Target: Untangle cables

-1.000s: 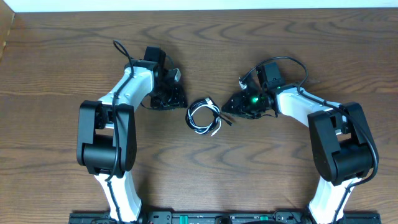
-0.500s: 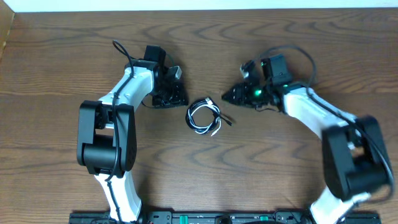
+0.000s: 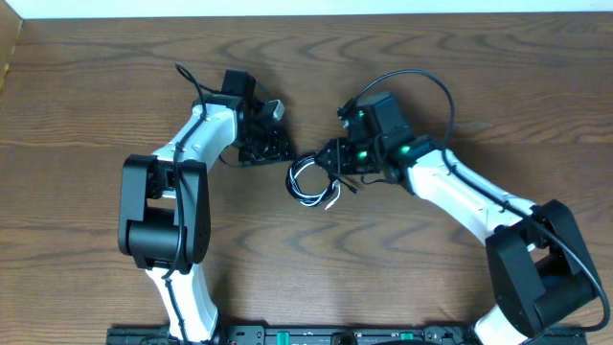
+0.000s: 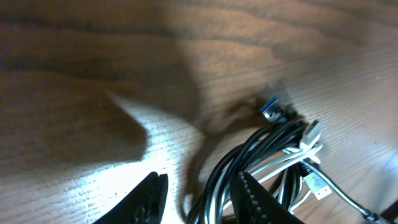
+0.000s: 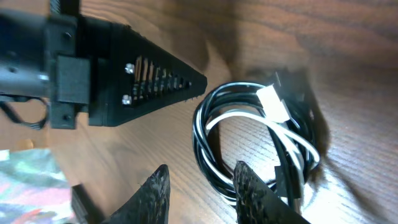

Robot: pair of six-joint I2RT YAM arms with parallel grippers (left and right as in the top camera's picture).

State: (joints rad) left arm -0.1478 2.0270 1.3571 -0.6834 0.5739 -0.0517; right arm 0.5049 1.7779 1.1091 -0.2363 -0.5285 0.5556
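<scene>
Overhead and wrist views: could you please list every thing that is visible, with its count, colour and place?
black cable: one, black, coiled at the table centre, tangled with the white one
white cable: one, white, in the same coil
table: one, brown wood, under everything
rail: one, black, bottom edge of the overhead view
left arm: one, white and black, reaching to the coil from its side
right arm: one, white and black, reaching from the other side
left gripper: one, black, open, at the coil
right gripper: one, black, open, at the coil
</scene>
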